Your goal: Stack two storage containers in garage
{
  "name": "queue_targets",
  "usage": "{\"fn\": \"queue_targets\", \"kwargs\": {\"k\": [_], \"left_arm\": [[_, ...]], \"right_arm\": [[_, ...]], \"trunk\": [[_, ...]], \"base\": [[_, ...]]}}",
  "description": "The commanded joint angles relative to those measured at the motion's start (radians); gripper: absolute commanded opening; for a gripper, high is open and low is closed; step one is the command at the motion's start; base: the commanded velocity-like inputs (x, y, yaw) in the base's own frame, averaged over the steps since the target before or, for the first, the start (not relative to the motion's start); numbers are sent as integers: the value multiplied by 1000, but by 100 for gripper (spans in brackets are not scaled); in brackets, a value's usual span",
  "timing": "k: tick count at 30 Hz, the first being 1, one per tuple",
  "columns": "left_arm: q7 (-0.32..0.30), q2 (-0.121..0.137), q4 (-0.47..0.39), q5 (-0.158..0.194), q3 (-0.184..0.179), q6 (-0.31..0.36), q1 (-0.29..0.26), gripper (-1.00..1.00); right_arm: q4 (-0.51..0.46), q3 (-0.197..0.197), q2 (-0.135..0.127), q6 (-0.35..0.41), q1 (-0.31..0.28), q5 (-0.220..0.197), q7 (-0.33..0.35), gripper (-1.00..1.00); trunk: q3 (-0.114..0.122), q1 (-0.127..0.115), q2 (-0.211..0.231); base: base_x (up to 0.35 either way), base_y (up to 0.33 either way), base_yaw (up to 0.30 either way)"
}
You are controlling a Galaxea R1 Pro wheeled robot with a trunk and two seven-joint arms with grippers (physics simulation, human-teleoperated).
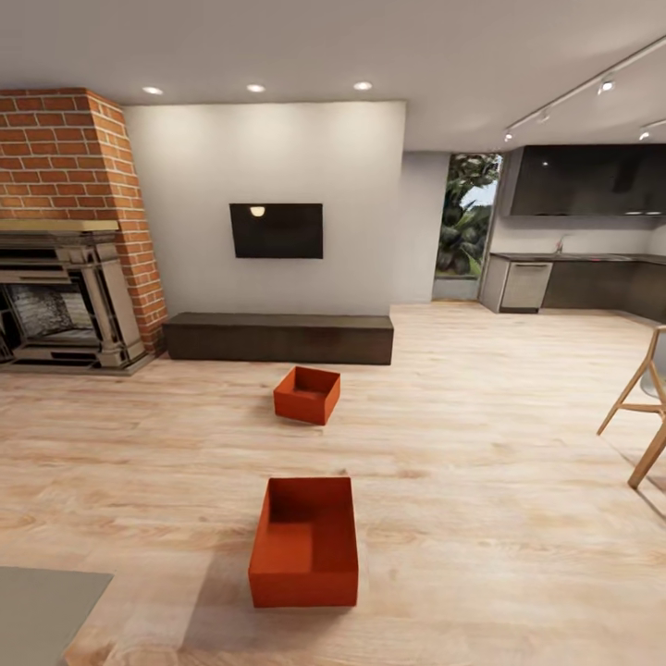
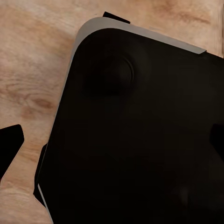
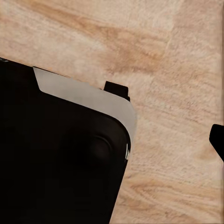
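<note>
Two orange-red open storage containers sit on the light wood plank floor of the living room in the head view. The nearer container (image 1: 305,546) lies just ahead of me, its long side pointing away. The farther container (image 1: 307,395) rests slightly turned, in front of the long dark bench (image 1: 277,338). In the left wrist view my left gripper (image 2: 112,144) hangs open over my own black base, one dark fingertip (image 2: 11,142) showing against the wood. In the right wrist view my right gripper (image 3: 112,140) also looks open, with one fingertip (image 3: 218,139) at the picture's edge. Both hold nothing.
A red brick fireplace (image 1: 65,305) stands at the far left and a black TV (image 1: 276,230) hangs on the white wall. A wooden chair (image 1: 643,407) is at the right, a dark kitchen (image 1: 573,268) behind it. A grey flat surface (image 1: 46,610) juts in at the near left.
</note>
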Motion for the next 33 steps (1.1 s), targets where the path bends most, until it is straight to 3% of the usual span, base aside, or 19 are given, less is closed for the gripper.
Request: {"fn": "queue_targets", "kwargs": {"k": [1,4,15,33], "left_arm": [[1,0,-1,4,-1,-2,0,100],[-2,-6,-4,13,9,-13,0,100],[-2,0,-5,3,2,-9,2,100],[-2,0,-5,3,0,-9,2,100]], "right_arm": [[2,6,0,-5,-1,-11,5,100],[13,10,11,4,-1,-7,6,100],[15,9,13,4,-1,-6,5,100],[14,9,13,4,-1,-6,4,100]], "trunk": [[-1,1,0],[-1,1,0],[-1,1,0],[-1,1,0]], "base": [[322,2,0],[107,1,0],[25,0,0],[303,0,0]]}}
